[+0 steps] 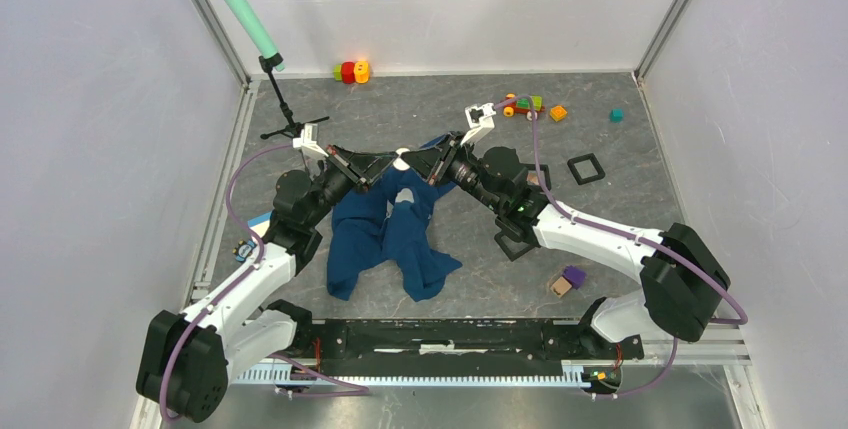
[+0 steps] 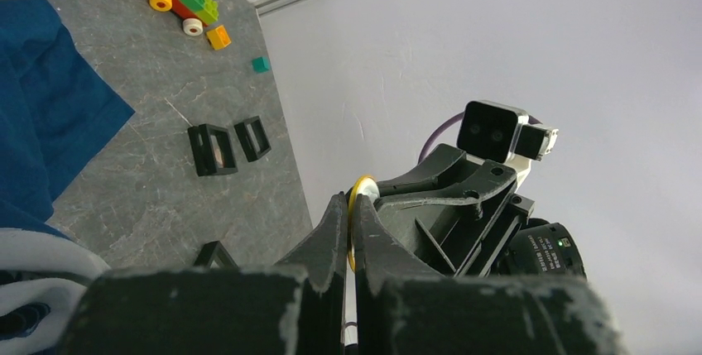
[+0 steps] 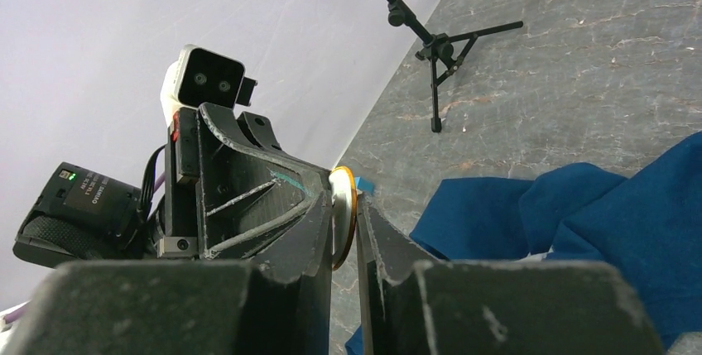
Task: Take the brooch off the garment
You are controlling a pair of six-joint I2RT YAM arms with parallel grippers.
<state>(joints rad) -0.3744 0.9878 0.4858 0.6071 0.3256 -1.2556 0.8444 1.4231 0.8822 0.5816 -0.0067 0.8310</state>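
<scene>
The brooch, a round white badge with a gold rim, is held in the air between both grippers, above the upper edge of the garment. The garment is a dark blue T-shirt crumpled on the table between the arms. My left gripper comes in from the left and is shut on the brooch's rim. My right gripper comes in from the right, its fingers closed around the brooch. Blue cloth lies below the right fingers. A white printed patch shows at the lower left in the left wrist view.
A black microphone stand with a green microphone stands at the back left. Toy blocks, a brick car, an orange block and a teal cube lie along the back. Black frames and a purple block lie to the right.
</scene>
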